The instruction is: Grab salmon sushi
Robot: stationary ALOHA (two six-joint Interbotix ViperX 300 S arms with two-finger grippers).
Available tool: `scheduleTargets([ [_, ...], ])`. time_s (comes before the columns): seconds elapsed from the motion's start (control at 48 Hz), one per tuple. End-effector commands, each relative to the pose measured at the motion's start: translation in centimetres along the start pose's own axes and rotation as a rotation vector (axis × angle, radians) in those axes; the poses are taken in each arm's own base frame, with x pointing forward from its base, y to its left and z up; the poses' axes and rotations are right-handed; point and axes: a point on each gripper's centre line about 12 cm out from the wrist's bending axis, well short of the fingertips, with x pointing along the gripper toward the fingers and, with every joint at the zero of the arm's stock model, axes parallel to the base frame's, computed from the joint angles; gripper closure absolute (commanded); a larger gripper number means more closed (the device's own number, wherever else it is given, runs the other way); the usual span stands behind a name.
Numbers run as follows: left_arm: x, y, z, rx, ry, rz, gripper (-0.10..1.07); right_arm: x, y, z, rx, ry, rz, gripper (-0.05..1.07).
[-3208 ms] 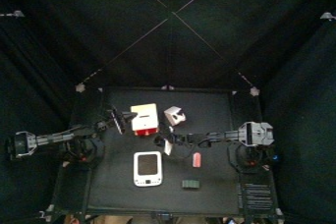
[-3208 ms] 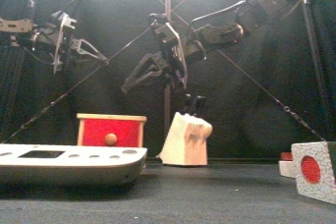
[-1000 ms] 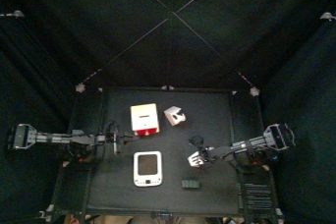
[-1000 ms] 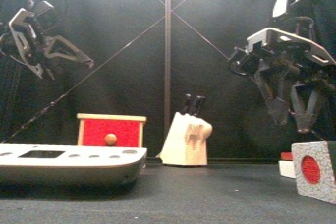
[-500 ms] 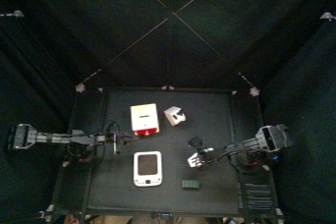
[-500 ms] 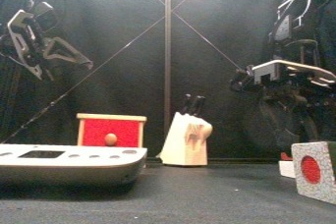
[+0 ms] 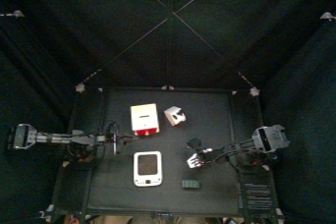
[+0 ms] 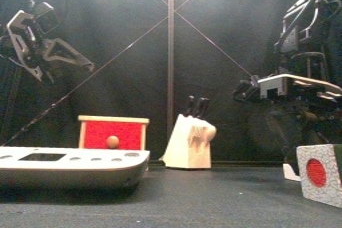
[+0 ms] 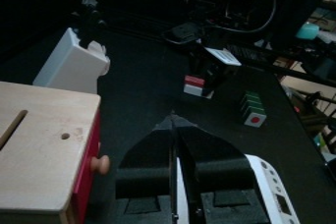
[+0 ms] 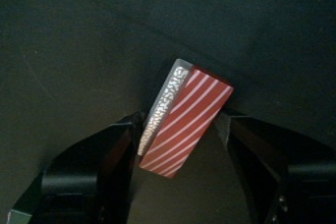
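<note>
Your right gripper (image 10: 180,147) hangs directly over the salmon sushi (image 10: 188,118), a small oblong piece striped salmon-red and white with a pale speckled band down one long edge, lying flat on the black table (image 10: 79,31). In the right wrist view the two black jaws stand wide apart with the piece between them, one jaw outside each long side, so its long axis runs across the closing line at a slight slant rather than squarely. The tips are low enough to meet its sides. In the top view this gripper (image 7: 197,156) sits toward the table's front right, between the white phone-like device (image 7: 147,168) and the table's right edge, with the sushi hidden beneath it. Your left gripper (image 9: 179,159), jaws pressed together, rests well off at the left near the red-and-wood box (image 7: 144,119), so the right arm is plainly nearer. A small wrist turn would square the jaws to the long sides before you close.
</note>
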Motion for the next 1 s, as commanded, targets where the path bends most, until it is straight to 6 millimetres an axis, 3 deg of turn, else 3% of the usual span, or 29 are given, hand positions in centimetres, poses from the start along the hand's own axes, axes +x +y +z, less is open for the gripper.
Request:
scheduleTargets([
  [0.0, 0.2, -0.1, 0.3, 0.000, -0.011, -0.001, 0.58, -0.4, 0.3, 0.1, 0.007, -0.003, 0.018, 0.16],
  [0.312, 0.2, -0.1, 0.3, -0.001, -0.011, -0.001, 0.58, -0.9, 0.7, 0.5, 0.007, -0.013, 0.029, 0.32],
  [0.583, 0.1, -0.1, 0.3, -0.001, -0.009, -0.003, 0.58, -3.6, 1.3, 1.3, 0.000, -0.056, 0.106, 0.33],
  [0.979, 0.1, 0.1, 0.2, -0.014, -0.006, 0.007, 0.58, -3.4, 1.4, 1.4, -0.003, -0.062, 0.112, 0.33],
])
